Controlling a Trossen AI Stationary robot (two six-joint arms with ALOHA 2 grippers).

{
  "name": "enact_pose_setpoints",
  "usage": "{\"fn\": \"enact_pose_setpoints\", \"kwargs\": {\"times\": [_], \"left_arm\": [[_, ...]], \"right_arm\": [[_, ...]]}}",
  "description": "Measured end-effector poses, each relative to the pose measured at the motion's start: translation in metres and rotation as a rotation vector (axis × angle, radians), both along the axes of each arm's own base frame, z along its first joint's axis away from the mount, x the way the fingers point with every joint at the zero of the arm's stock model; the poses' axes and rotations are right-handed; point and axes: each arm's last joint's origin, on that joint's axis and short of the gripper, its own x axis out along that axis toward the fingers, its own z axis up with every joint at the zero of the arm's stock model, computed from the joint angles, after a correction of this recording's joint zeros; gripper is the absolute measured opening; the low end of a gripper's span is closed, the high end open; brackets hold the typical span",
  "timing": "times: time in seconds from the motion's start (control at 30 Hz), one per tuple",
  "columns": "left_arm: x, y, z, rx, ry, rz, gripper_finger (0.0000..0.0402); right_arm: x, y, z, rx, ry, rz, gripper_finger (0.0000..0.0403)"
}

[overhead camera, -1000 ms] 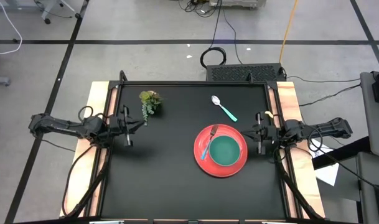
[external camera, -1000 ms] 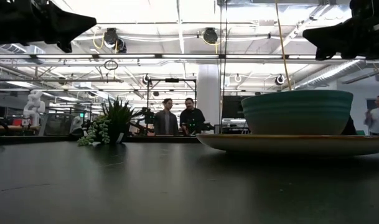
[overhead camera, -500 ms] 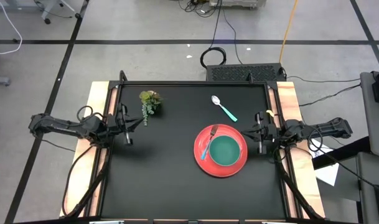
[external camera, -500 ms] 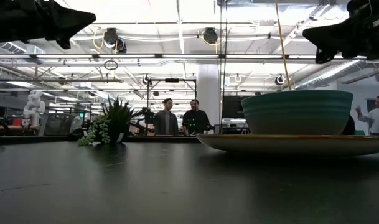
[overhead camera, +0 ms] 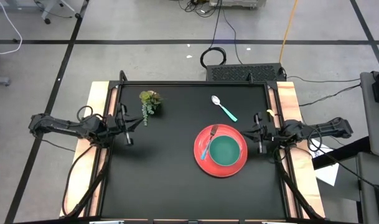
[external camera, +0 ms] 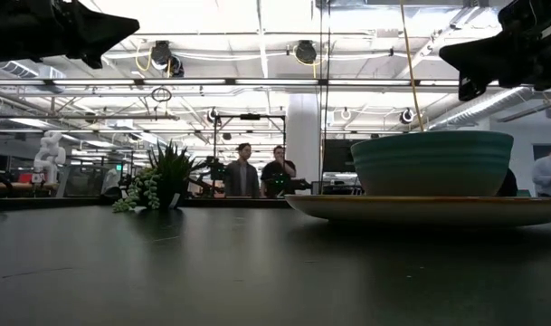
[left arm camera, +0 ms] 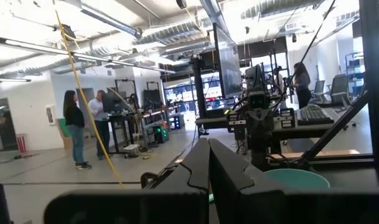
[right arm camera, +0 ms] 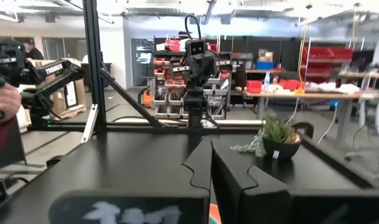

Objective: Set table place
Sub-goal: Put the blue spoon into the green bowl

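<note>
On the table [overhead camera: 170, 180], the red plate [overhead camera: 205, 163] sits toward the right edge with the teal bowl [overhead camera: 224, 151] on it and the blue-handled fork [overhead camera: 210, 142] lying across its rim beside the bowl. The teal-handled spoon [overhead camera: 224, 108] lies apart, nearer the far edge, and a small plant sprig [overhead camera: 149, 102] is near the far left corner. The left gripper [overhead camera: 128, 125] hangs over the left edge and the right gripper [overhead camera: 258, 132] over the right edge just beside the plate, each with its 2 fingers pressed together and holding nothing.
</note>
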Motion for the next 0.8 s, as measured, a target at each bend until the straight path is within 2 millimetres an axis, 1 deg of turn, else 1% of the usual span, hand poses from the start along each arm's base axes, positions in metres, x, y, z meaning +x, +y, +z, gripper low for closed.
{"fn": "enact_pose_setpoints", "kwargs": {"times": [0.17, 0.3, 0.4, 0.8], "left_arm": [[0.0000, -0.0002, 0.0001, -0.053, -0.013, -0.023, 0.0008], [0.0000, -0.0001, 0.0001, -0.051, -0.012, -0.021, 0.0008], [0.0000, -0.0001, 0.0001, -0.047, -0.012, -0.020, 0.0008], [-0.0008, 0.0001, 0.0023, -0.052, -0.035, -0.016, 0.0008]], "right_arm": [[0.0020, 0.0003, -0.0021, -0.003, 0.025, 0.000, 0.0000], [0.0032, 0.0005, -0.0016, -0.024, 0.021, -0.002, 0.0000], [0.0035, 0.0005, 0.0005, -0.013, 0.000, -0.001, 0.0000], [0.0037, 0.0006, -0.0002, -0.007, 0.008, 0.000, 0.0000]]}}
